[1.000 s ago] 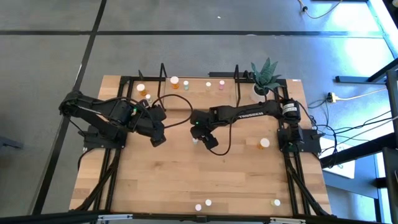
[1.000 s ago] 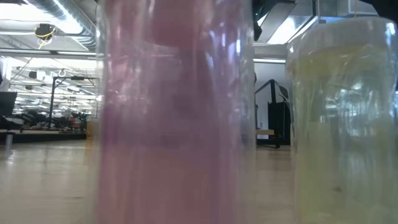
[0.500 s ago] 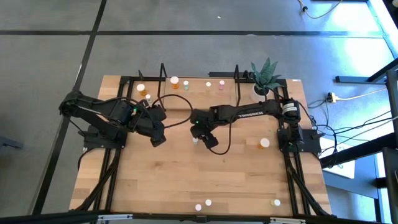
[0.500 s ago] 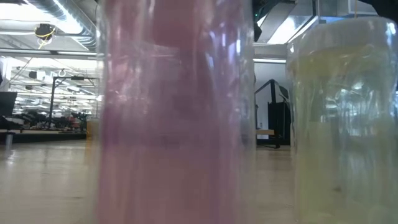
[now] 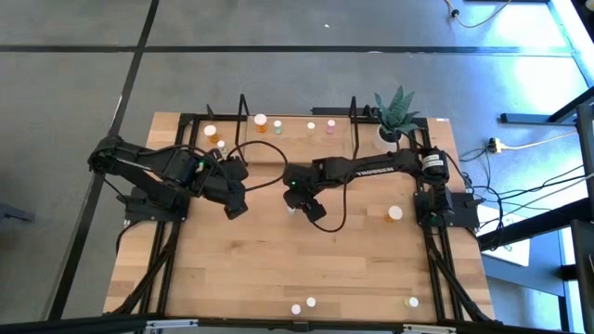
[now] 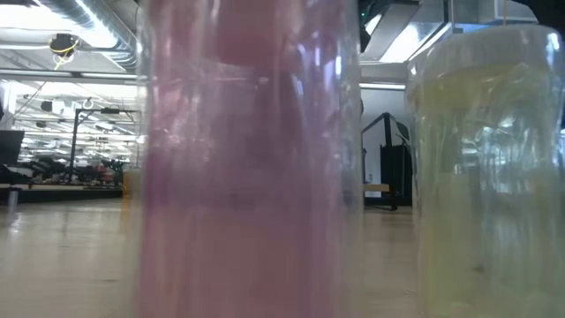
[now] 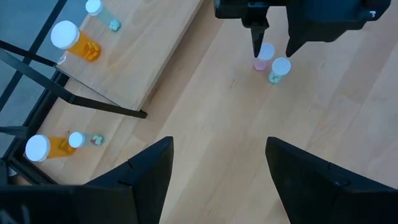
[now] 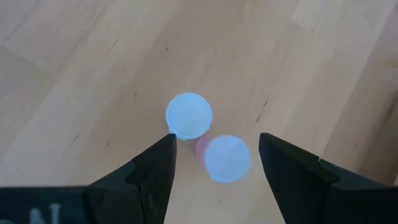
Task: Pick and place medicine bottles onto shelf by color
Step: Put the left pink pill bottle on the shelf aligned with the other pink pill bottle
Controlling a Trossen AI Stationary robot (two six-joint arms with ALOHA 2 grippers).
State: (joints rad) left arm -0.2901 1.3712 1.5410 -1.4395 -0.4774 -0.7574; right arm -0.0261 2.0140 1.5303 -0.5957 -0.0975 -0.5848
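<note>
My right gripper (image 8: 214, 168) sits over the middle of the table (image 5: 278, 269), fingers spread, straddling a pair of bottles with nothing pinched. In the right wrist view the pink bottle (image 8: 226, 158) stands between the fingers; the green bottle (image 8: 188, 116), just beside it, has its cap at one fingertip, contact unclear. The left wrist view shows the same pair from farther off: pink bottle (image 7: 263, 56) and green bottle (image 7: 278, 69) upright, touching or nearly so, with the right gripper (image 7: 272, 43) above them. My left gripper (image 7: 214, 165) hangs nearby, on the shelf's (image 5: 288, 128) near side, fingers spread and empty. Relative to the shelf: an orange bottle (image 7: 73, 41) and a smaller greenish bottle (image 7: 101, 14) stand on its board, and another orange bottle (image 7: 46, 147) stands on the table just off its end with a tiny bottle (image 7: 83, 140) beside it. Low view is blocked by a pink bottle (image 6: 247, 177) and a whitish bottle (image 6: 485, 168) up close.
</note>
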